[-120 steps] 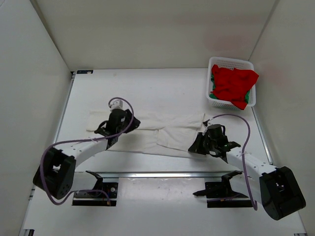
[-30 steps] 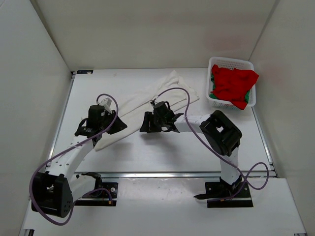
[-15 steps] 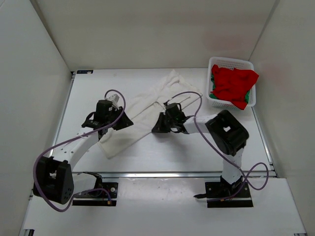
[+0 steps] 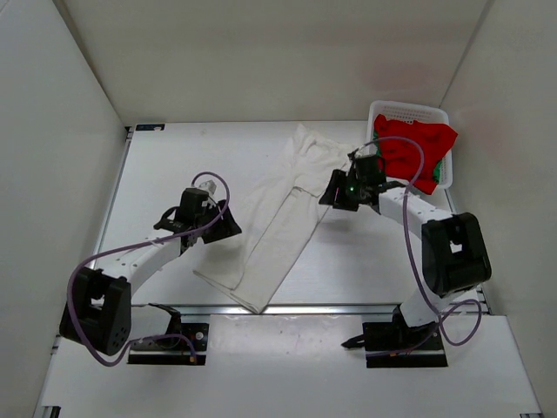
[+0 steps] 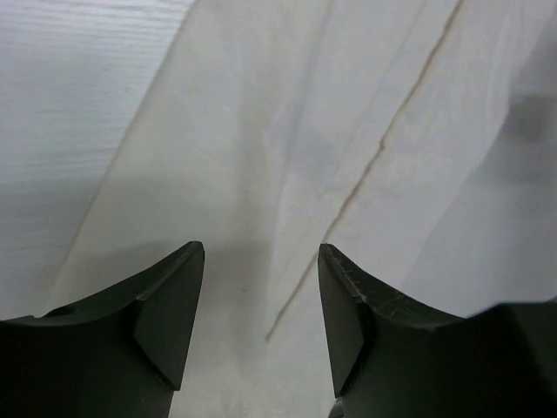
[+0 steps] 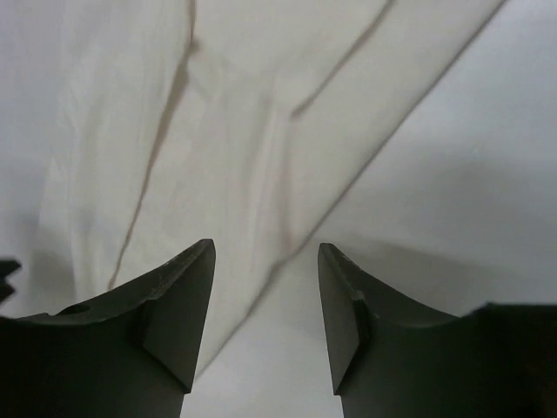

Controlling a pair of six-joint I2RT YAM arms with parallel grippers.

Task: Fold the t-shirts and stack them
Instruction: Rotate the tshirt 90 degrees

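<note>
Off-white t-shirt [image 4: 280, 222] long axis diagonal, near-left to far-right; left hand [image 5: 261, 261], right hand [image 6: 265, 257] apart.

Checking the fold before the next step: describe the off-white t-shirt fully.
The off-white t-shirt is soft, creased cloth folded into a long narrow strip, lying flat and diagonal on the table, from near the basket toward the near edge. The left gripper and right gripper sit over it, jaws open, gripping nothing.
</note>
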